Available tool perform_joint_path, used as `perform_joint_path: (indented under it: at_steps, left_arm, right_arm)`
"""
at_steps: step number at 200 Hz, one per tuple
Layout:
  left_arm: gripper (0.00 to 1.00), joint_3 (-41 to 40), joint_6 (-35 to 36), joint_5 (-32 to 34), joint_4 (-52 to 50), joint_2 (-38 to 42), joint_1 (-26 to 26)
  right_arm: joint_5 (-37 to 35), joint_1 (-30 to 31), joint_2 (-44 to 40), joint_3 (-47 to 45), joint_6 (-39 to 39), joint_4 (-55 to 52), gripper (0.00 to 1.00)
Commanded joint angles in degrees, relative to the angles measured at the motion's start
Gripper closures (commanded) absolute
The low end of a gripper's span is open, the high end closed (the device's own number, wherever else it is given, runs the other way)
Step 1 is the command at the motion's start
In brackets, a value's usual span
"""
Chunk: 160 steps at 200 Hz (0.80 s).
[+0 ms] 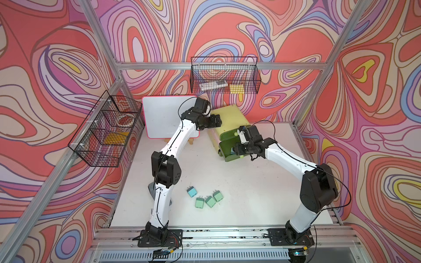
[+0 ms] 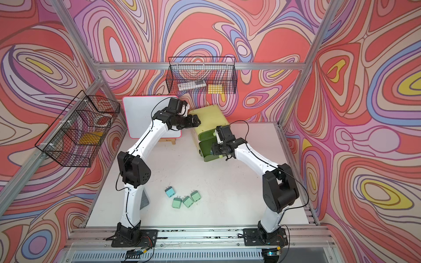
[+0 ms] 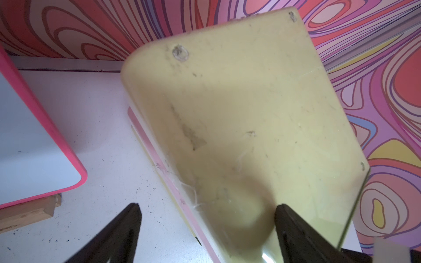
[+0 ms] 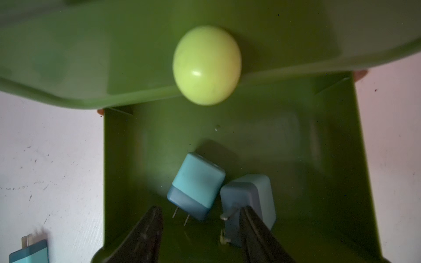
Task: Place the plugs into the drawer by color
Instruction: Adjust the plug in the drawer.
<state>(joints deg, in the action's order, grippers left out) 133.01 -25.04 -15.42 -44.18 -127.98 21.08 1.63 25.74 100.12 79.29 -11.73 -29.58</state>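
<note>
The drawer (image 1: 227, 116) (image 2: 210, 113) is a pale yellow-green chest at the back of the table. Its lowest green tray (image 4: 330, 159) is pulled out, under a front with a round knob (image 4: 206, 66). Two light blue plugs (image 4: 197, 182) (image 4: 262, 191) lie in that tray. My right gripper (image 4: 201, 216) (image 1: 235, 150) hovers over them, open; one finger overlaps the second plug. My left gripper (image 3: 208, 218) (image 1: 217, 120) is open, straddling the chest top's (image 3: 250, 102) edge. On the table in both top views lie a light blue plug (image 1: 191, 192) (image 2: 170, 193) and three mint green ones (image 1: 199, 202) (image 1: 210, 201) (image 1: 218, 196).
A white board with a pink rim (image 1: 168, 118) leans on a wooden stand just left of the chest. Black wire baskets hang on the back wall (image 1: 224, 75) and the left wall (image 1: 104, 129). Metal frame posts border the table.
</note>
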Motion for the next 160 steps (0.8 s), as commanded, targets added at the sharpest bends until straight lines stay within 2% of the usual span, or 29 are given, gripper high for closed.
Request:
perform_joint_path:
  at_steps: [1,82,110,136,160]
  left_arm:
    - [0.09,0.1,1.4,1.7,-3.3,-0.2,0.3]
    - [0.09,0.1,1.5,1.8,-3.5,-0.1,0.3]
    - [0.09,-0.5,1.8,2.4,-3.4,0.1,0.3]
    - [0.09,-1.3,1.7,2.5,-2.6,0.8,0.3]
    - [0.09,-1.3,1.9,2.9,-2.6,0.9,0.3]
  right_arm:
    - [1.3,-0.6,2.6,1.6,-0.5,0.0,0.44]
    - [3.8,-0.8,4.2,3.8,-0.6,0.7,0.44]
    - [3.7,-0.8,1.7,3.5,0.6,0.9,0.44]
    - [4.5,-0.3,-4.0,0.9,1.0,3.1,0.44]
    - [2.6,4.6,-8.0,-3.2,2.7,6.4,0.44]
